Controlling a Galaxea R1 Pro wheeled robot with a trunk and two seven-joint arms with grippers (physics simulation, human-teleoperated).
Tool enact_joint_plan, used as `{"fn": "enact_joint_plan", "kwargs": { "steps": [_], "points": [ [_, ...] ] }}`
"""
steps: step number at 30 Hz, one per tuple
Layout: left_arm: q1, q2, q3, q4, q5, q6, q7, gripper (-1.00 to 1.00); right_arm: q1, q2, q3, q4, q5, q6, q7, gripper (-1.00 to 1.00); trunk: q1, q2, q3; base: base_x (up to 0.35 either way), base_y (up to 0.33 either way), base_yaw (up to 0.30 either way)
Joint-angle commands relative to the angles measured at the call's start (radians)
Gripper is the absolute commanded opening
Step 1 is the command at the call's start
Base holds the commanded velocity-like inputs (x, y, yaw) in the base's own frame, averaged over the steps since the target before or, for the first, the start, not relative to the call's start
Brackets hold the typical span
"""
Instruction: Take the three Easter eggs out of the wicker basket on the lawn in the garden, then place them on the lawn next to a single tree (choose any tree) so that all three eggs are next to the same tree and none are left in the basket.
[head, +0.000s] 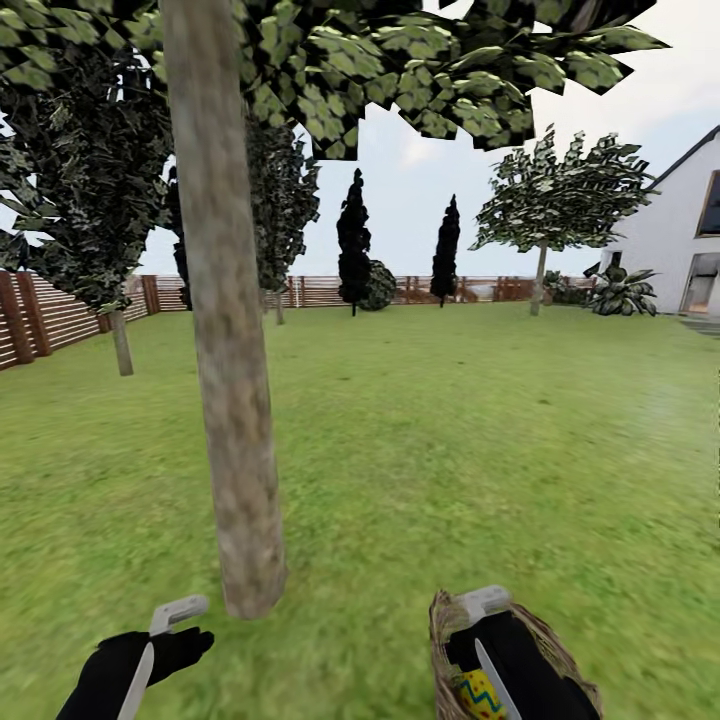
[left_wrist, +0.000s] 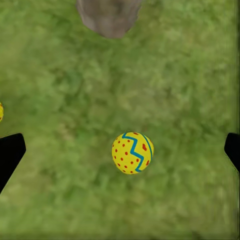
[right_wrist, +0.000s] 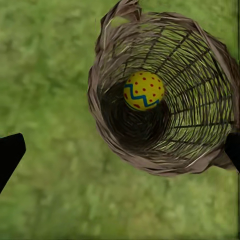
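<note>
In the garden, our left end effector (head: 165, 630) hovers low over the lawn (head: 480, 430), fingers spread wide and empty, just left of the pale tree (head: 228, 380) trunk; its wrist view shows one Easter egg (left_wrist: 132, 152) lying on the grass near the trunk's base, a second egg (left_wrist: 1, 111) barely visible at the frame edge. To the right, our right end effector (head: 490, 625), likewise open and empty, hangs above the wicker basket (right_wrist: 200, 95), where the third egg (right_wrist: 144, 90) lies inside.
</note>
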Motion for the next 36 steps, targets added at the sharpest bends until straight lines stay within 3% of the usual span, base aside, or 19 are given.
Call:
{"fn": "enact_joint_plan", "kwargs": {
  "steps": [1, 10, 27, 36],
  "points": [
    [-0.001, -0.001, 0.003, -0.002, -0.004, 0.005, -0.006, 1.00, -0.001, -0.001, 0.002, -0.002, 0.000, 0.004, -0.004, 1.00, 0.000, -0.001, -0.001, 0.000, -0.347, 0.000],
    [-0.001, -0.020, 0.002, -0.001, -0.005, 0.004, -0.006, 1.00, -0.001, 0.000, 0.006, -0.001, 0.002, 0.004, -0.005, 1.00, 0.000, -0.001, 0.001, 0.000, -0.347, 0.042],
    [-0.001, -0.022, 0.002, -0.001, -0.005, 0.005, -0.006, 1.00, -0.001, -0.001, 0.005, 0.003, 0.001, 0.004, -0.004, 1.00, 0.000, -0.001, 0.013, 0.000, -0.347, 0.134],
    [-0.001, -0.032, 0.002, -0.001, -0.007, 0.008, -0.005, 1.00, -0.001, 0.000, 0.005, 0.003, 0.000, 0.004, -0.004, 1.00, 0.000, -0.001, 0.013, -0.213, -0.254, 0.001]
  ]
}}
